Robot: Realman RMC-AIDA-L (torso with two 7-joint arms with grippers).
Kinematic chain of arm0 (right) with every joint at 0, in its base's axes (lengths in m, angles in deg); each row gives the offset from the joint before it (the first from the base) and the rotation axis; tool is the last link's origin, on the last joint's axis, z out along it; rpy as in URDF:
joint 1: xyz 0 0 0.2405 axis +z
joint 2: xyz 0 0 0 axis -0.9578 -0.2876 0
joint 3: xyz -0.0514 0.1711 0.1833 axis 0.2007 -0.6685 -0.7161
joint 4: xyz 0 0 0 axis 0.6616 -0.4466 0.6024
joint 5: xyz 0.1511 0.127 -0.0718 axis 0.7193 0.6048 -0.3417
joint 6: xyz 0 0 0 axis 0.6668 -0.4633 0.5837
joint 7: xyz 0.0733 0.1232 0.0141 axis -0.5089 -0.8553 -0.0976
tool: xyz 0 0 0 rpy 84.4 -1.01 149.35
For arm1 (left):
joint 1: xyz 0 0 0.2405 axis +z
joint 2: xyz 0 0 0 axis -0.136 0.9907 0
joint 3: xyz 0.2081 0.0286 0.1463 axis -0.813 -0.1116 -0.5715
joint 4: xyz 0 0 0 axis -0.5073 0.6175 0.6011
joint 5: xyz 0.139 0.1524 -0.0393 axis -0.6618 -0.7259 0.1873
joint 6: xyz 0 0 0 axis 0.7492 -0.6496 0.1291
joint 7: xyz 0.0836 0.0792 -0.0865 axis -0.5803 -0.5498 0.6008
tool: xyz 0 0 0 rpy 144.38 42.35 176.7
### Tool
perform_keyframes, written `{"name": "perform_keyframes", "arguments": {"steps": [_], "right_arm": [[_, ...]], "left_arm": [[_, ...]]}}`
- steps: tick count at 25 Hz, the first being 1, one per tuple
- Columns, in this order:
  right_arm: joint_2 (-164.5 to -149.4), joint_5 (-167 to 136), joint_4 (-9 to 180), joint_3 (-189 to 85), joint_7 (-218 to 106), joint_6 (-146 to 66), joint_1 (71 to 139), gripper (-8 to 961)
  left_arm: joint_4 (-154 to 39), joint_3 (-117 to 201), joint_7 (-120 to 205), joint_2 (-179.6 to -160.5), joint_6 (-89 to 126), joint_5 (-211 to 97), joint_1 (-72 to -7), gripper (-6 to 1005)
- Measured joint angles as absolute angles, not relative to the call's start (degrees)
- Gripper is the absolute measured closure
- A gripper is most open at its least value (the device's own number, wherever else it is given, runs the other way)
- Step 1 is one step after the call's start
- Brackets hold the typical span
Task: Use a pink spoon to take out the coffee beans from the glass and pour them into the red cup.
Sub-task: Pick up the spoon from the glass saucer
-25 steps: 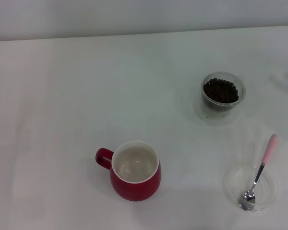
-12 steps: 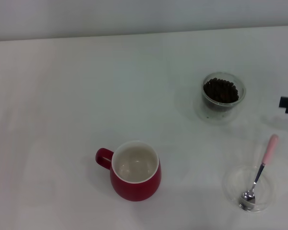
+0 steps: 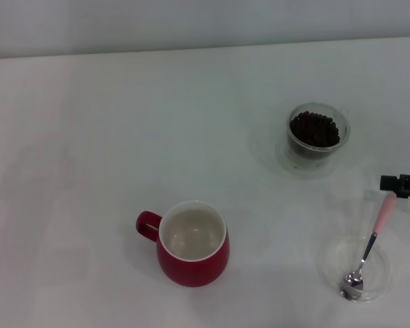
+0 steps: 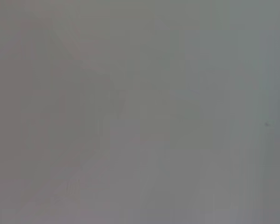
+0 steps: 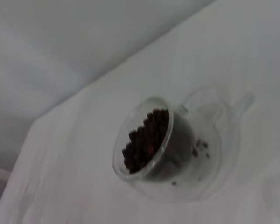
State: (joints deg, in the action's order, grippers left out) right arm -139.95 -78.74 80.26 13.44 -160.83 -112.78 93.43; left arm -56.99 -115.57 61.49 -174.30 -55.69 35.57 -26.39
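Pink spoon (image 3: 371, 242) lies with its shiny metal bowl in a shallow clear dish (image 3: 335, 263) at the white surface's (image 3: 123, 137) right, pastel handle slanting out over the rim. Just above the handle tip hangs the right end effector (image 3: 402, 186); whether it is spread cannot be told. Farther back, dark oval coffee beans (image 3: 315, 128) fill the thick-walled glass (image 3: 319, 154). Red cup (image 3: 191, 244), glossy and rounded, stands empty left of the dish.

The white table (image 3: 89, 137) carries a flat shallow clear dish (image 3: 333, 256) near its front right corner. A pale wall (image 3: 191, 24) rises behind the table's far edge, well apart from the dish.
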Motion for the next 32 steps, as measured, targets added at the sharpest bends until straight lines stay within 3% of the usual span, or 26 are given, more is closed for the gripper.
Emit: {"name": "perform_keyframes", "arguments": {"steps": [15, 23, 29, 32], "right_arm": [[-140.72, -81.02, 80.25, 14.10, -161.00, -112.70, 93.49, 209], [-140.97, -81.47, 80.10, 14.21, -160.95, -112.53, 93.73, 424], [-140.96, -81.47, 80.10, 14.59, -160.94, -112.94, 94.04, 487], [-140.95, -81.46, 79.99, 14.61, -160.94, -113.16, 94.10, 567]], "left_arm": [[-56.73, -115.59, 61.46, -174.33, -55.68, 35.57, -27.19, 334], [-56.73, -115.59, 61.46, -174.33, -55.68, 35.58, -27.30, 335], [-56.75, -115.51, 61.46, -174.32, -55.69, 35.57, -27.33, 335], [-56.77, -115.37, 61.46, -174.33, -55.68, 35.57, -27.33, 335]]}}
